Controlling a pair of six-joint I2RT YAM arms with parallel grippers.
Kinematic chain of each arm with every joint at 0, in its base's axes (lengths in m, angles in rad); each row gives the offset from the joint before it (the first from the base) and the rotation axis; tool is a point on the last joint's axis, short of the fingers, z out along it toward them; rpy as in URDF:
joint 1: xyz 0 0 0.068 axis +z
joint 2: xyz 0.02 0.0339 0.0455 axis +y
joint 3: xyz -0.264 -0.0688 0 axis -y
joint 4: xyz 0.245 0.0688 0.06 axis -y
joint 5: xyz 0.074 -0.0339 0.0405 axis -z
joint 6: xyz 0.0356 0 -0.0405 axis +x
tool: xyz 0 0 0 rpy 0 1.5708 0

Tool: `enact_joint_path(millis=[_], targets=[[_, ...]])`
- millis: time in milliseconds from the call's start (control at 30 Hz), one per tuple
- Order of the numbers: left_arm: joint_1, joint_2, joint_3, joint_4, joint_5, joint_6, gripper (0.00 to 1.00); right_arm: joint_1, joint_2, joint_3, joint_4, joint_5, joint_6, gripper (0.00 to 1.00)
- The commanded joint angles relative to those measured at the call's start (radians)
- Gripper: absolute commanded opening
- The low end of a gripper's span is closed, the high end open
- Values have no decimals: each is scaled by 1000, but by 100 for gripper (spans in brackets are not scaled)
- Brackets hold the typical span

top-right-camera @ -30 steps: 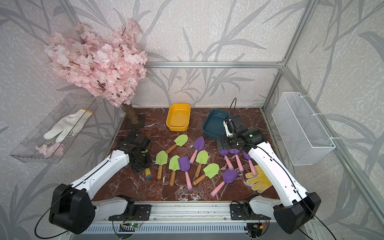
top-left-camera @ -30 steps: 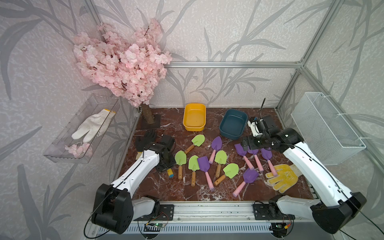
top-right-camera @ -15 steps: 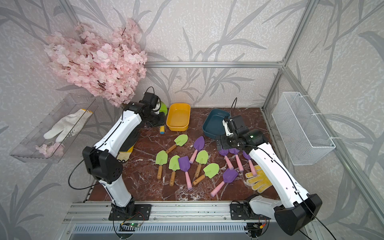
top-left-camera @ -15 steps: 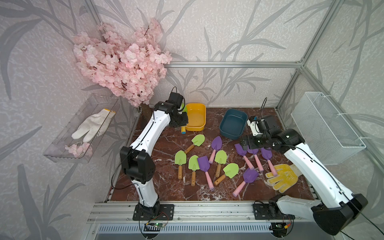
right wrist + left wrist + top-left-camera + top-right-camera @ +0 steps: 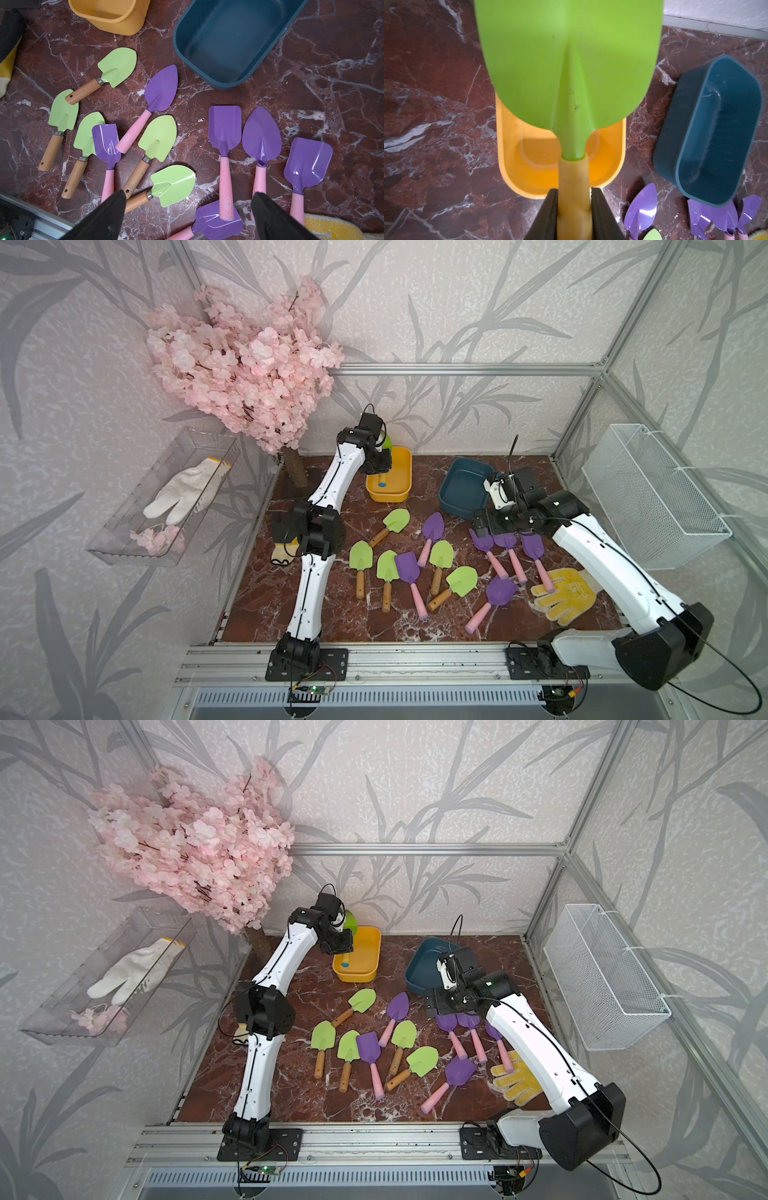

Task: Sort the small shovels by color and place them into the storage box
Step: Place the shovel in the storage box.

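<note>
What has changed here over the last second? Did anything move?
The left gripper, shut on a green shovel, swung from the front of the table to the back and now holds it over the yellow box. The right gripper stayed open above the purple shovels. The other shovels and blue box did not move.

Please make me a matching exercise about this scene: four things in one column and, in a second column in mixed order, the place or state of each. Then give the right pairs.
Things:
1. left gripper
2. right gripper
3. blue box
4. white glove

Places or states:
A. lies in the clear tray by the side wall
B. open, above the purple shovels
C. empty, standing on the table
D. shut on the handle of a green shovel, over the yellow box

Pairs: 1-D, 2-B, 3-C, 4-A
</note>
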Motion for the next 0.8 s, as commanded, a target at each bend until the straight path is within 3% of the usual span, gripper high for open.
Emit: enact_joint_path(millis=[0,300,767], targets=[[3,65,112,51,-20,9,0,0,12,-14,19,-12,10,99],[3,160,137,162,-68,8,0,-14,51,-38,49,-66,31,99],[8,245,138,191,-92,32,1,-27,44,-83,56,-82,43,99]])
